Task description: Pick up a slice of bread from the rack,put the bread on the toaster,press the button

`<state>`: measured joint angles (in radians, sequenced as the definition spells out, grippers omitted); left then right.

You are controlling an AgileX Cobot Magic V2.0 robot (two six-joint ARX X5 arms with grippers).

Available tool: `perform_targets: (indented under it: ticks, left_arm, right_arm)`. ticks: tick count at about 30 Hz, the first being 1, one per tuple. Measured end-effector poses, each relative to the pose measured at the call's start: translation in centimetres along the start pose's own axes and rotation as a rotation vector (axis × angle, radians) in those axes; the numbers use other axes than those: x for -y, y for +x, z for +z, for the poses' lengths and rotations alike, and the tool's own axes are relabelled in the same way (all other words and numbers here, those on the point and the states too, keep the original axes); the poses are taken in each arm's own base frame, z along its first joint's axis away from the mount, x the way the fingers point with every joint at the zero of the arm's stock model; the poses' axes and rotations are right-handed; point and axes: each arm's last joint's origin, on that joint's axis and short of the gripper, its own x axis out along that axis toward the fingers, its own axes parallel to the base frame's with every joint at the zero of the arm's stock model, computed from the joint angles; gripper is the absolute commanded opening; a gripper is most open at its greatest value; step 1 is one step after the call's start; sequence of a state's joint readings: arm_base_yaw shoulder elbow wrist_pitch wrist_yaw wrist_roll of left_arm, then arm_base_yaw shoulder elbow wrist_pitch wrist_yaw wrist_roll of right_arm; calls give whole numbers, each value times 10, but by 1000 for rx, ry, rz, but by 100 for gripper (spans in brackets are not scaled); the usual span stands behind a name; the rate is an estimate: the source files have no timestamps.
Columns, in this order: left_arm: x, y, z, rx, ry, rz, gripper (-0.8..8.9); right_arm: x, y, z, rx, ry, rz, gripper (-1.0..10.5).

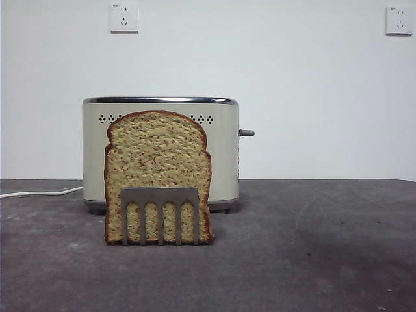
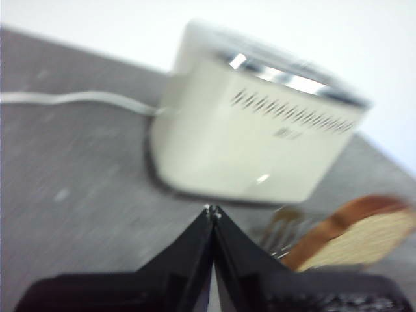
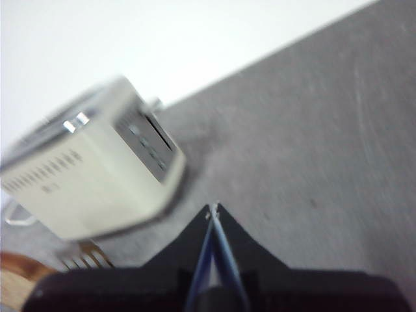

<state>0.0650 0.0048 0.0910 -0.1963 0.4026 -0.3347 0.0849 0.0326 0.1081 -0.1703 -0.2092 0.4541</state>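
slice of bread (image 1: 158,153) upright in rack (image 1: 160,196), toaster (image 1: 224,153) behind at 12 | button (image 1: 246,133) untouched | left tool (image 2: 212,210) and right tool (image 3: 214,208) both pinched together, off the tabletop (image 1: 312,247)

Only the two grippers are seen, each from its own wrist camera. The left gripper (image 2: 212,210) is made of two matt black jaws, broad at the base and tapered to a fine point. The right gripper (image 3: 213,208) is shaped alike, with a bluish strip seen along the inner edges.
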Motion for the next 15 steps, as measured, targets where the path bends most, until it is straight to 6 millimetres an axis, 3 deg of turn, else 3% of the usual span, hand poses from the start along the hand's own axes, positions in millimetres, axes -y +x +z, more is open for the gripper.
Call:
perform_targets:
  ticks: [6, 15]
  left_arm:
    - [21, -16, 37, 29, 15, -63, -8]
    - [51, -28, 93, -71, 79, -201, -8]
  right_arm:
    - [-20, -4, 37, -4, -3, 26, -12]
    - [-54, 3, 99, -240, -118, 112, -12]
